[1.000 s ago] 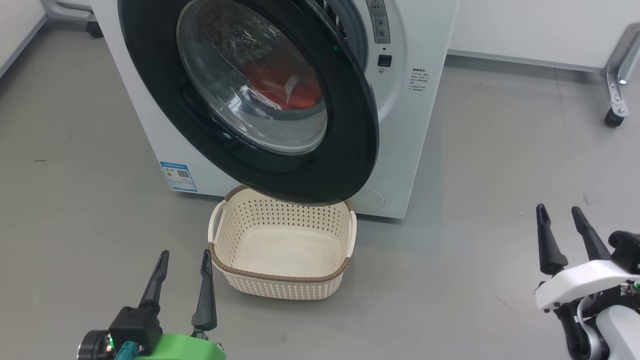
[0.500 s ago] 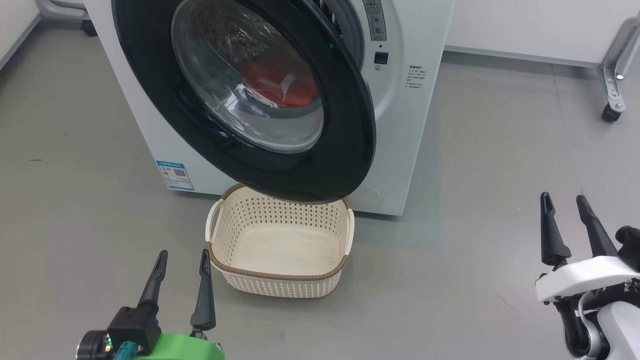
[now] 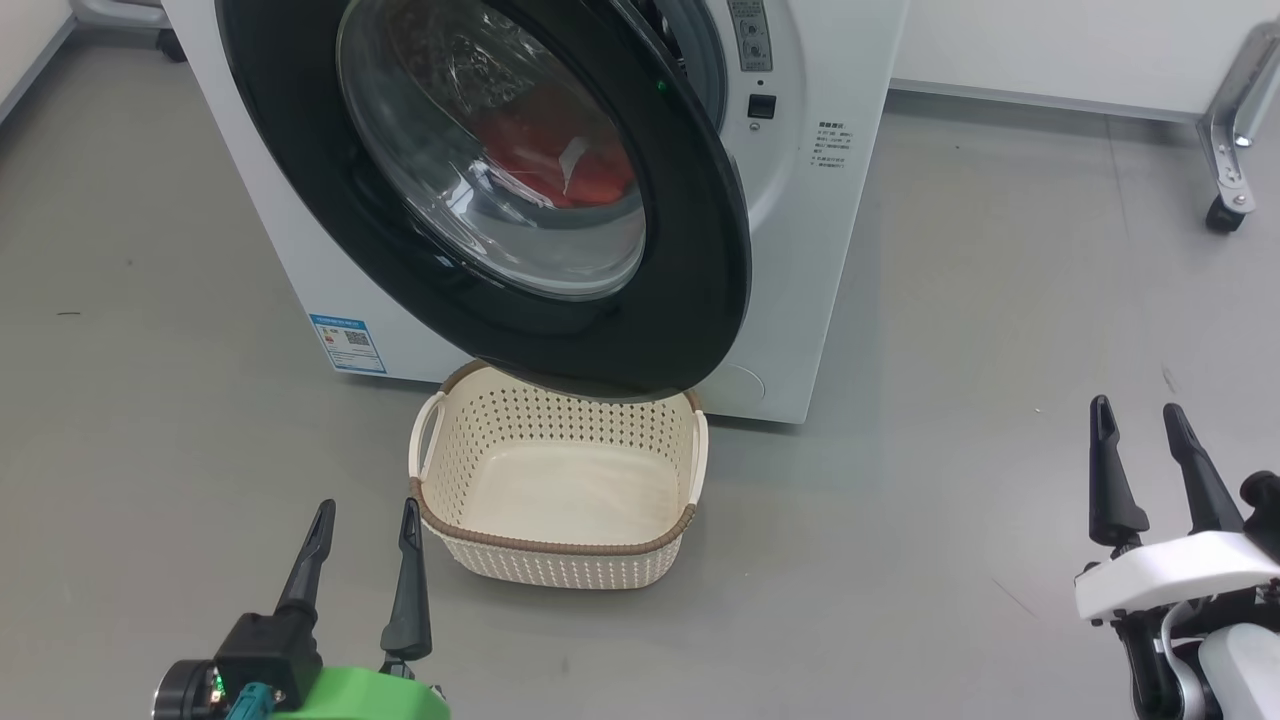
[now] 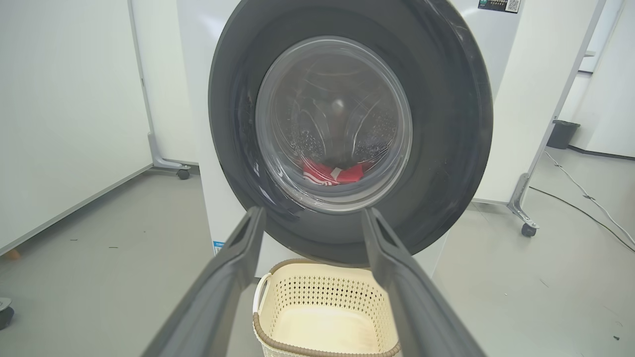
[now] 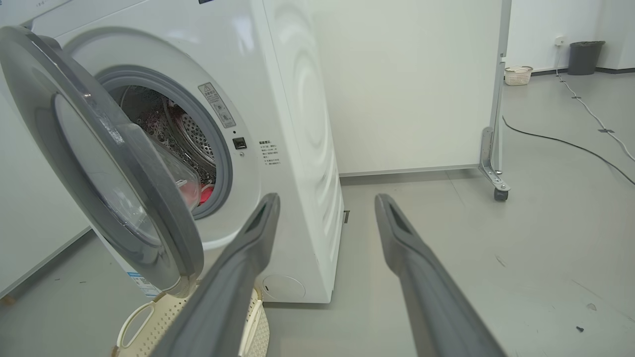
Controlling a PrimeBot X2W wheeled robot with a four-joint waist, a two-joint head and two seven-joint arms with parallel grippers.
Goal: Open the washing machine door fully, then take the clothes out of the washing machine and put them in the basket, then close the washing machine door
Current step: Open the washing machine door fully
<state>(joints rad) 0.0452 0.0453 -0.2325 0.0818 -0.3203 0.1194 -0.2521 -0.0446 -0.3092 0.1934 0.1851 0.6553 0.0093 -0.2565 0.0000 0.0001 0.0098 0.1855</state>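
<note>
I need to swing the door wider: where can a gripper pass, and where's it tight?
Free: right of the door, the gap to the washer front; bare floor between the basket and the right gripper. Tight: the door overhangs the basket's back rim, and the left gripper sits close by its near left corner.

1. Above my bright green wrist shell (image 3: 365, 697), the left claw (image 3: 367, 510): two long, dark, tapering fingers (image 3: 408, 590) on a black block (image 3: 268, 645).
2. At the shell's left edge I see a teal plug (image 3: 250, 702) and a tiny green light (image 3: 213, 684).
3. Far right of the shell, my right claw (image 3: 1136, 408): matching fingers on a white housing (image 3: 1170, 580).
</note>
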